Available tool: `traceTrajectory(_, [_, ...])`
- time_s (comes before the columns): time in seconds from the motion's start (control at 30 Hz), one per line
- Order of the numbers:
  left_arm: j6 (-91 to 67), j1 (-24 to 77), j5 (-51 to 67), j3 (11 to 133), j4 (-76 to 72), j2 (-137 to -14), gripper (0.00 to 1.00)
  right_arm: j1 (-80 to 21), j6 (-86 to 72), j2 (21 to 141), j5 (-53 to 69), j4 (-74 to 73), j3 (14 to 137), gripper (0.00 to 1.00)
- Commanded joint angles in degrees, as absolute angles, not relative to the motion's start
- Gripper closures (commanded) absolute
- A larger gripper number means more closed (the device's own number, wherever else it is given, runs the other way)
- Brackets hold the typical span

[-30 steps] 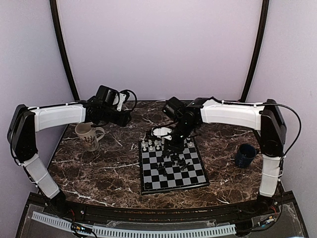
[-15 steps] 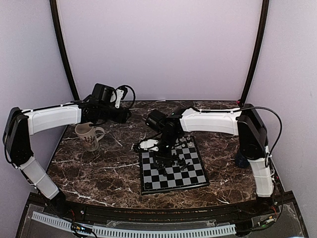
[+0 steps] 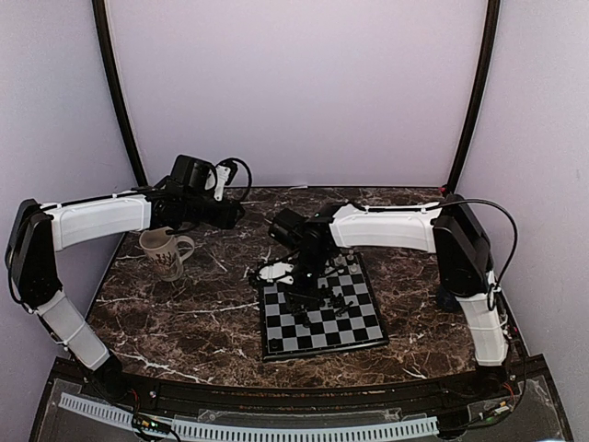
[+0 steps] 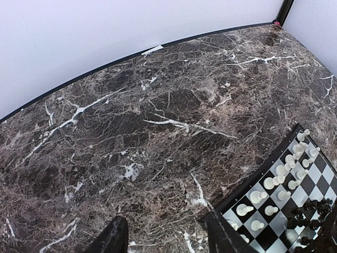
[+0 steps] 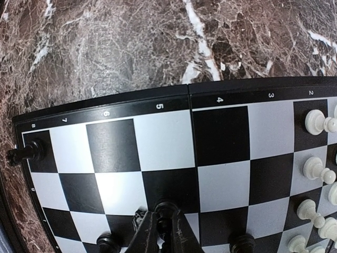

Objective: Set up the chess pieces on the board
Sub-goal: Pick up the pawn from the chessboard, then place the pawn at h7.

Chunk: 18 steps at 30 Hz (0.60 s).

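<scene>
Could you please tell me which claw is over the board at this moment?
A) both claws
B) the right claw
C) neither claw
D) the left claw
B: the right claw hangs above the squares of the board, while the left claw is over the marble table off to the board's side.

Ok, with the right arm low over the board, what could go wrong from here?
1. The right jaws sit low over the board, nearly together, with black pieces close on both sides; a sideways move could topple them.
2. I cannot tell whether a piece is pinched, so a lift may come up empty or drag one along.
3. The beige mug stands close by the left arm in the top view; lowering that arm could hit it.
</scene>
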<state>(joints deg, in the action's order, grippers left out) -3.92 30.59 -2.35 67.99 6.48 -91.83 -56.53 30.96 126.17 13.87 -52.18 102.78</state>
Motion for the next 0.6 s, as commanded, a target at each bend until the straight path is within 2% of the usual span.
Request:
traceTrajectory(0.0, [-4.6,30.5,-1.2,67.3,6.1,-90.2,0.47,-56.9,30.2,127.3,14.2,-52.8,105.7,0.9])
traceTrajectory(0.23, [-4.7,30.5,-0.6,67.7,6.5,-90.2,0.47,-57.0,30.0,126.3,13.9,-52.3,107.3,0.97])
traceTrajectory(0.57, [-3.9,30.3,-2.6,67.7,6.6,-88.9,0.47,-57.7,30.0,122.9,15.0,-52.2,107.4,0.98])
